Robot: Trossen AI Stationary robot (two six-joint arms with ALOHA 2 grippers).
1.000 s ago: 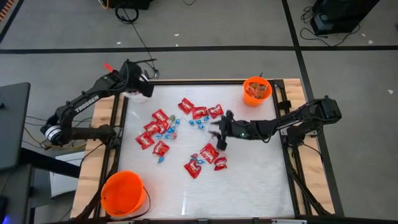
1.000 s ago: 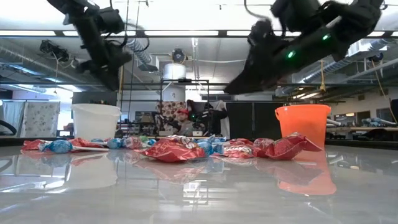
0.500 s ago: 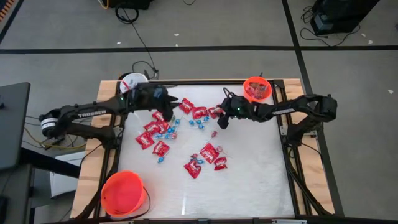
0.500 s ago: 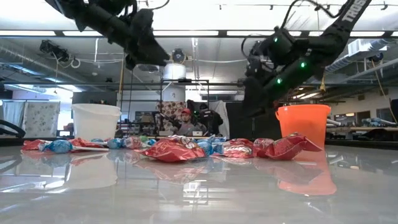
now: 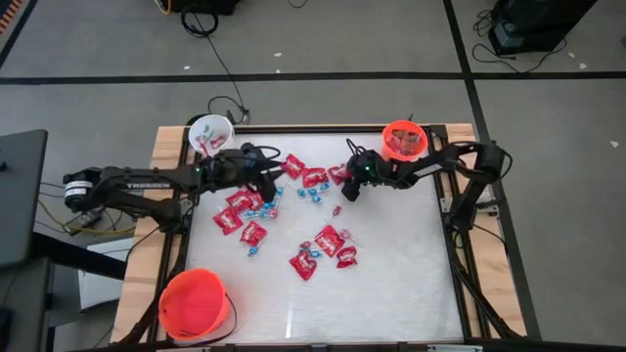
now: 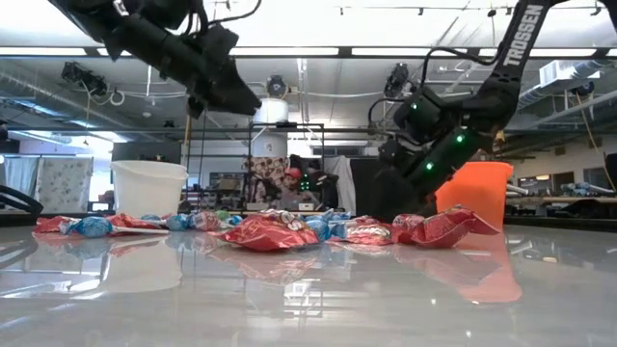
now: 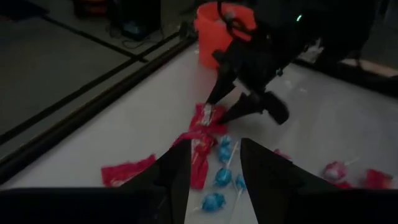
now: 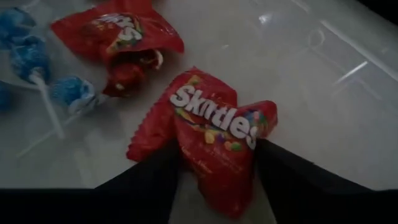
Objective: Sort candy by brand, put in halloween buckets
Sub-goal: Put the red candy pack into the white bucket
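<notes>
Red packets, blue-wrapped lollipops and other candy (image 5: pixel 284 210) lie scattered over the white table. My right gripper (image 5: pixel 343 189) stands open and low at the far group. Its two fingers are on either side of a red Skittles packet (image 8: pixel 211 124) that lies flat on the table. My left gripper (image 5: pixel 275 176) hovers open above the left heap, well clear of it (image 6: pixel 247 102), with nothing between its fingers (image 7: pixel 216 148). The white bucket (image 5: pixel 209 132) stands at the far left corner. The small orange bucket (image 5: pixel 403 142) stands at the far right and the larger orange bucket (image 5: pixel 194 303) at the near left. My right gripper has its fingers (image 8: pixel 163 167) at the two sides of the Skittles packet's near end (image 8: pixel 214 177). They slant down from the table's right. Whether they touch the packet I cannot tell. The packet lies on the table.
A second red packet (image 8: pixel 118 28) and blue lollipops (image 8: pixel 68 93) lie just beyond the straddled one. More red packets (image 5: pixel 323 249) sit toward the table's middle. The near right part of the table (image 5: pixel 401 284) is bare. Wooden rails (image 5: pixel 168 196) edge the table.
My left gripper has swung from over the white bucket toward the table's middle, keeping about the same height and tipping more level, and now stands over the left heap. My right gripper has gone toward the far edge and down, onto the red packet in the far group.
</notes>
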